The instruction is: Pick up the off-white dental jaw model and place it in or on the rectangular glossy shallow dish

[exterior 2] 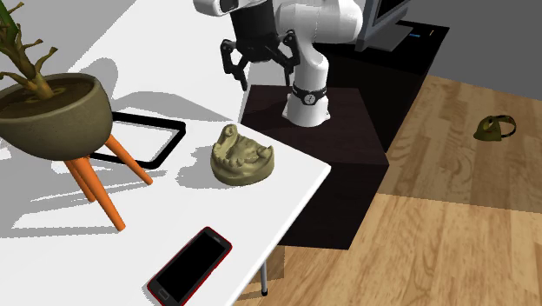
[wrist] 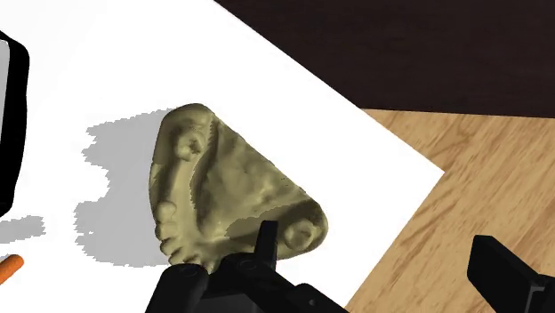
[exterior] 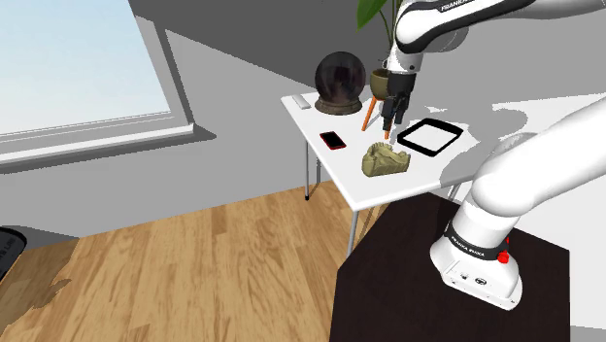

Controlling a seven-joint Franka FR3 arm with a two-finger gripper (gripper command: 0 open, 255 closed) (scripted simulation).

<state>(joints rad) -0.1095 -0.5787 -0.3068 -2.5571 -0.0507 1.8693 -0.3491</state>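
Shoulder view: the black two-finger end effector (exterior: 391,119) hangs above the olive-tan dental jaw model (exterior: 386,160), which lies on the white surface (exterior: 345,180) beside the black-rimmed rectangular shallow dish (exterior: 418,149). Second exterior view: its fingers stand spread apart, gripping nothing. Wrist view: the model lies just ahead of one finger.

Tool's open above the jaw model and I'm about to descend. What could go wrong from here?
1. The jaw model lies near the table corner; in the wrist view the open tool looks off-centre toward the edge, so a descent may nudge it off.
2. Its lumpy shape could slip in the grip.
3. The plant pot's orange legs stand beside the dish; a low carry might clip them.
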